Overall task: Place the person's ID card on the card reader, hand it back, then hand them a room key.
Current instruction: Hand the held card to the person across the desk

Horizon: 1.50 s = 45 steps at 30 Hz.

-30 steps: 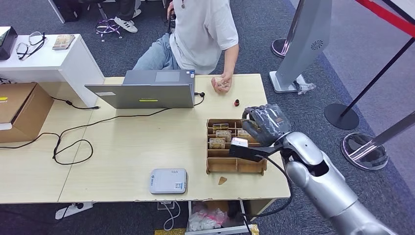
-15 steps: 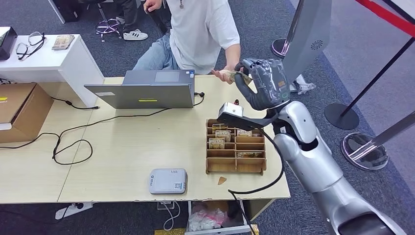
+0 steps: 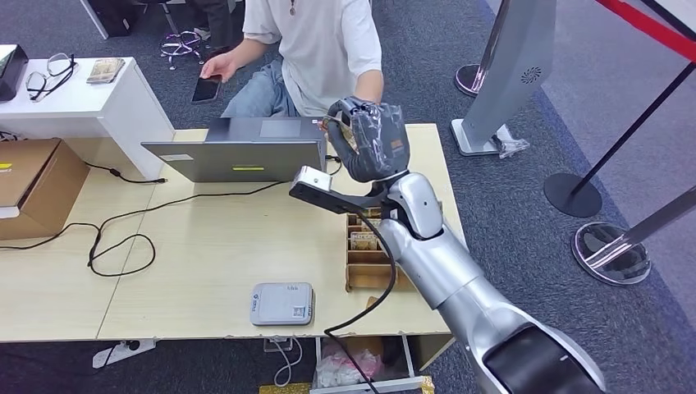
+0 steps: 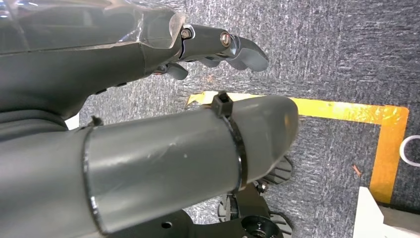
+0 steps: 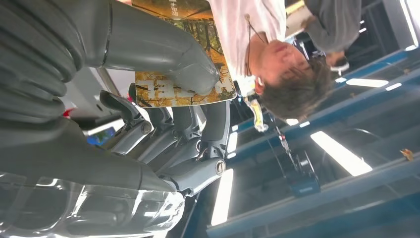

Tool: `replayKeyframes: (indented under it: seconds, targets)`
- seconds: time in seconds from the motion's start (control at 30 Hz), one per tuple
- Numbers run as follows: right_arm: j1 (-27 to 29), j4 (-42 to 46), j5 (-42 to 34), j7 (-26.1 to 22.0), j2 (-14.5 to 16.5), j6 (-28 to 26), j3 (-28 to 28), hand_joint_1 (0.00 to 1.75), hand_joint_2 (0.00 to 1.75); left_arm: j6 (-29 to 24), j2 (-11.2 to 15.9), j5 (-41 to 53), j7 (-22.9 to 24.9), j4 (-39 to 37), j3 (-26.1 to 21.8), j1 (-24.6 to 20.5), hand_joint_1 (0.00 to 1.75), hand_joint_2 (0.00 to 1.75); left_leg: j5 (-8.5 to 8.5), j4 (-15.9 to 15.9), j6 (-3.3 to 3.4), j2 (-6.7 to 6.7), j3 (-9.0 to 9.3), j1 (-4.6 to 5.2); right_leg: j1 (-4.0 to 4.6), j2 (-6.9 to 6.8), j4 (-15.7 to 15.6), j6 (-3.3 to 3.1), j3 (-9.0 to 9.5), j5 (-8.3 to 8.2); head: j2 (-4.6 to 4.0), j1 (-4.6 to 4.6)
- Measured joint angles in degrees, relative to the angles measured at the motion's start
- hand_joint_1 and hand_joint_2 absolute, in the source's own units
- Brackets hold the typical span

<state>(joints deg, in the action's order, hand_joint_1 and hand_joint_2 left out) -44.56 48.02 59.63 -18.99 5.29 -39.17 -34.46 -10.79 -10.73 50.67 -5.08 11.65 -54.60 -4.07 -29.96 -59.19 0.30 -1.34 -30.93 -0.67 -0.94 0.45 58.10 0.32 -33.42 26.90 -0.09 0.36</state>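
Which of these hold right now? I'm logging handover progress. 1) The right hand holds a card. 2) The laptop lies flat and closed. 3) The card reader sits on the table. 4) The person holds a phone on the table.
1) True: the right hand grips a room key under its thumb.
2) False: the laptop stands open.
3) True: the card reader lies near the table front edge.
4) False: the phone is held off the table.

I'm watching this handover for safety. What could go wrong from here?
The right hand holds the room key card under its thumb alone, so it may slip before it is taken. The person is turned toward a phone, with no hand out to receive it. The raised hand is close to the person's arm and the laptop; a further reach may bump them.
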Motion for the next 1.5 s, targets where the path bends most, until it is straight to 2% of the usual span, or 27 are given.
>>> replayKeyframes:
  seconds: [0.17,0.47,0.8,1.0,1.17,1.3,1.33,1.47,1.5]
  targets:
    - [-0.63,-4.87,4.42,0.7,3.14,-0.37,-0.08,1.75,1.75,-0.63,-0.02,-0.74,0.52,0.0,0.0,0.03,0.0,0.0,0.0,0.0,0.0,-0.01,0.0,0.01,0.0,-0.01,-0.01,0.0,0.0,0.0,0.0,-0.01]
    - [-0.65,-7.43,14.95,1.16,6.63,-0.48,2.25,1.75,1.75,-2.47,-0.34,-2.52,1.34,0.0,-0.43,0.05,0.0,0.0,0.0,0.0,0.0,-0.01,0.01,0.01,0.0,-0.01,-0.01,0.0,0.0,0.0,0.0,-0.01]
    - [-0.56,-8.58,19.9,2.15,8.09,-0.5,4.66,1.75,1.75,-3.21,-0.8,-2.8,1.34,0.0,-1.26,0.04,0.0,0.0,0.0,0.0,0.0,0.0,0.01,0.01,0.0,-0.01,-0.01,0.0,0.0,0.0,0.0,0.0]
    - [-1.18,-9.58,26.65,7.45,8.21,-0.67,4.82,1.75,1.75,-3.48,-0.99,-2.76,1.36,0.0,-1.31,0.04,0.0,0.0,0.0,0.0,0.0,-0.01,0.0,0.01,0.0,-0.01,-0.01,0.0,0.0,0.0,0.0,-0.01]
    - [-3.41,-13.19,26.08,9.81,8.24,-0.77,4.81,1.75,1.75,-3.46,-1.04,-2.78,1.37,0.0,-1.33,0.09,0.0,0.0,0.0,0.0,0.0,0.0,0.01,0.01,0.0,-0.01,-0.01,0.0,0.0,-0.01,0.0,-0.01]
    - [-4.4,-15.47,25.71,10.21,8.25,-0.77,4.82,0.0,1.75,-3.44,-1.05,-2.78,1.4,0.0,-1.33,0.1,0.0,0.0,0.0,-0.01,0.0,0.0,0.01,0.01,0.0,-0.01,-0.01,0.0,0.0,-0.01,0.0,-0.01]
    - [-4.54,-15.99,25.46,10.36,8.25,-0.78,4.83,0.0,1.75,-3.44,-1.06,-2.78,1.42,0.0,-1.33,0.1,0.0,0.0,0.0,-0.01,0.0,-0.01,0.01,0.01,0.0,-0.01,-0.01,0.0,0.0,-0.01,0.0,-0.01]
    - [-4.72,-17.44,24.37,10.48,8.26,-0.81,4.87,0.0,0.0,-3.44,-1.1,-2.79,1.45,0.0,-1.33,0.1,0.0,0.0,0.0,0.0,0.0,0.0,0.0,0.0,0.0,-0.01,-0.01,0.0,-0.01,0.0,0.0,0.0]
    - [-4.72,-17.63,23.96,10.28,8.26,-0.81,4.9,0.0,0.0,-3.44,-1.11,-2.8,1.48,0.0,-1.33,0.1,0.0,0.0,0.0,0.0,0.0,0.0,0.0,0.0,0.0,-0.01,-0.01,0.0,-0.01,0.0,0.0,0.0]
